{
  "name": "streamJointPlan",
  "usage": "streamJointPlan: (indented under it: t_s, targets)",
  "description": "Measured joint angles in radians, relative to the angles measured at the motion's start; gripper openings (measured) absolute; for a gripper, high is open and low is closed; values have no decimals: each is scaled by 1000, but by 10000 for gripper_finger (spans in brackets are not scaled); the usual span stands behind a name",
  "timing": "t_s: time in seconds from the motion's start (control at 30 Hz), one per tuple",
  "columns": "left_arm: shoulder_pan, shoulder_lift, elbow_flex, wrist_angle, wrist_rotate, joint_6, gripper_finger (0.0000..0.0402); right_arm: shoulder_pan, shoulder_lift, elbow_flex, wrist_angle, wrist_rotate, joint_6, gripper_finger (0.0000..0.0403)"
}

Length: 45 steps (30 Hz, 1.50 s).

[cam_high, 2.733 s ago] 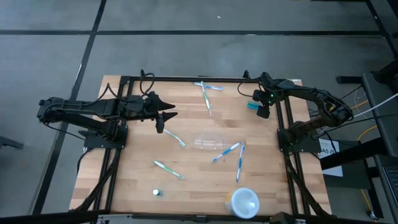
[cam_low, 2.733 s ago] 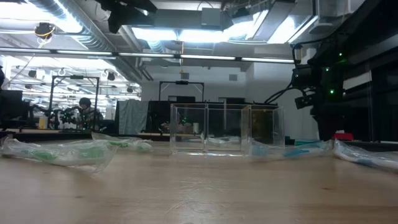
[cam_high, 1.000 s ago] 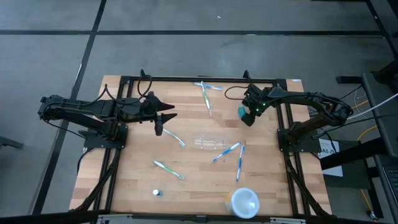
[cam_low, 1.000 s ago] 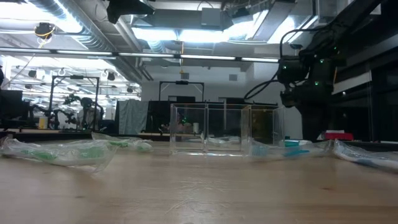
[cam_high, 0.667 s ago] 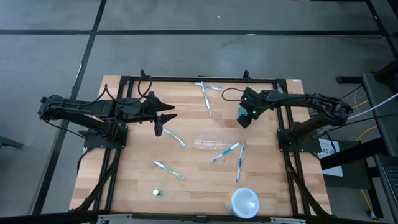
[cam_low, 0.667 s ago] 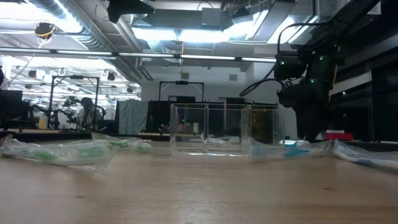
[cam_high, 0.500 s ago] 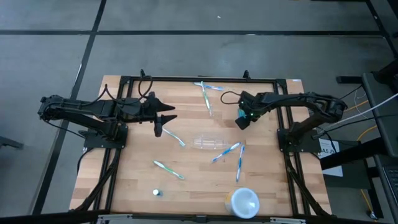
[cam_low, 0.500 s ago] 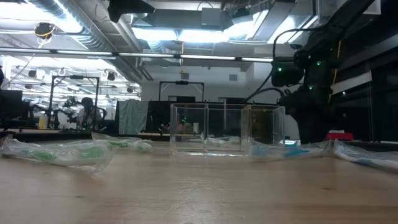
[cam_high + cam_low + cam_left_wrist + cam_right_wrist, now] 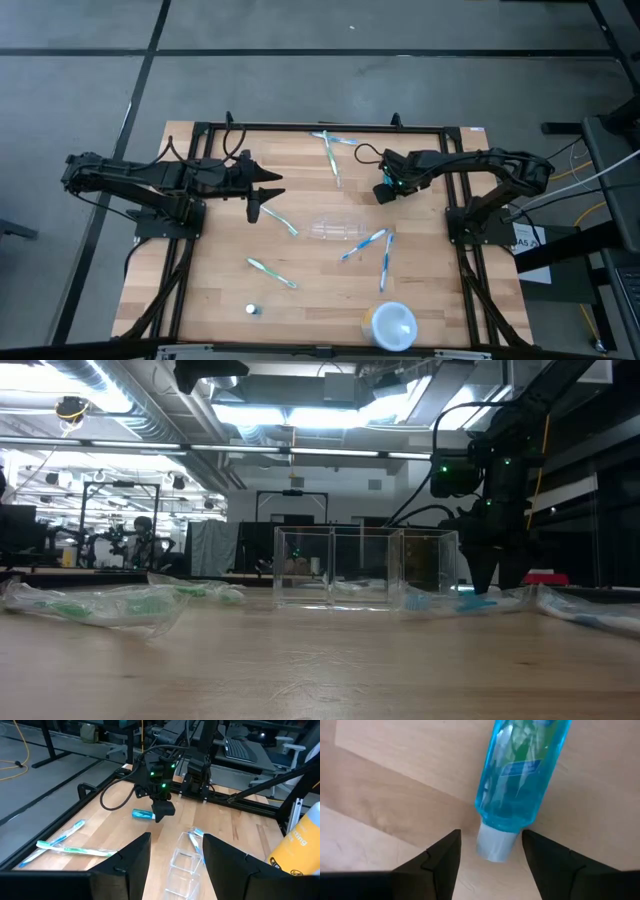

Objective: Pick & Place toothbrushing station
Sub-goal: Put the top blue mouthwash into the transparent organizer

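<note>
1. Step in hand, as I read it: right claw hangs low over a small blue tube lying flat on the bench, fingers spread to either side of its white cap, nothing gripped yet. To do it well: centre the tube between the fingers, drop till the tips nearly meet the wood, then close on the body above the cap, not on the cap itself, which is narrower and could slip.
2. The clear holder sits near mid-bench, well apart from the tube, toward the white cup. It stands upright w/ several open compartments in a row (low view). Nothing is held in it that I can make out.
3. Left claw waits on the other side of the holder, fingers apart, empty.
4. Materials: the tube is glossy see-through blue plastic, rounded, likely squashy, so a gentle squeeze. The holder is thin rigid clear plastic, faint against the wood, prob. light and easy to knock over.
5. Toothbrushes lie just beside the holder, others scattered further off; slim, in crinkly clear wrap. The bench is pale wood strips, smooth.
</note>
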Motion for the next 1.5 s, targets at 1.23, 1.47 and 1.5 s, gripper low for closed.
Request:
streamJointPlan:
  t_s: [1.23, 1.47, 1.5]
  targets:
    - [-58, -9, 43, 57, -120, 489, 176, 269, -325, 430, 248, -719, 367, 94]
    - [-86, 90, 227, 70, -145, 728, 176, 274, -250, 434, 446, -792, 542, 94]
    - [-86, 104, 257, 65, -136, 753, 176, 274, -228, 434, 418, -803, 538, 94]
